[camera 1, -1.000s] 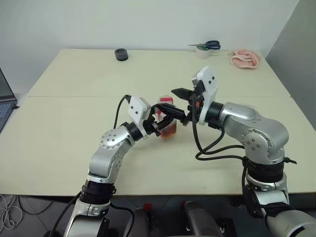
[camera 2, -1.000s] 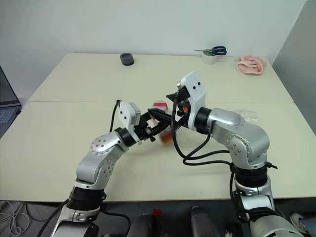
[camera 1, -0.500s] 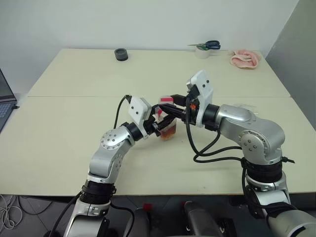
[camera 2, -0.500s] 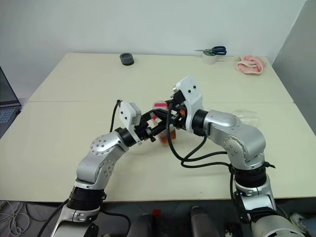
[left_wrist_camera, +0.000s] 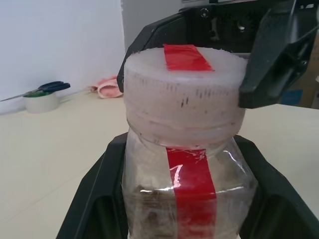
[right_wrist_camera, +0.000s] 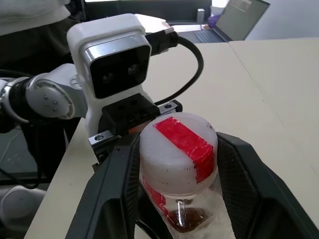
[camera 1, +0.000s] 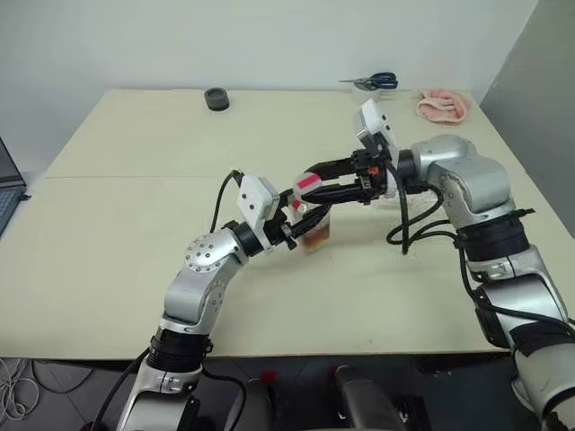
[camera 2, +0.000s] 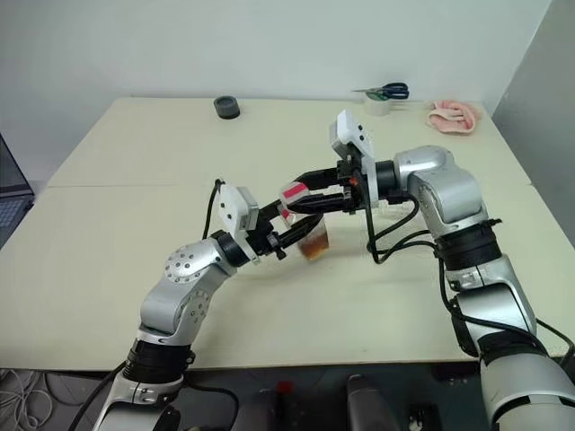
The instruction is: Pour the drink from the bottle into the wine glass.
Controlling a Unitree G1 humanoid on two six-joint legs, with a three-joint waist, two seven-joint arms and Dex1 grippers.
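The left gripper (camera 1: pixel 289 235) is clamped on the upright bottle (camera 1: pixel 312 229). The right gripper (camera 1: pixel 310 180) has its jaws closed around the cap (right_wrist_camera: pixel 178 153), directly above along the bottle's long axis.

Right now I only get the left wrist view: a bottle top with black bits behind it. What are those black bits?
Observer: That's the right gripper, on the robot's other arm, at the bottle's cap.
Operator: What else is around that I can't see?
Observer: A black roll, far back on the robot's left.
Operator: Anything more?
Observer: A laptop, off to the robot's left.
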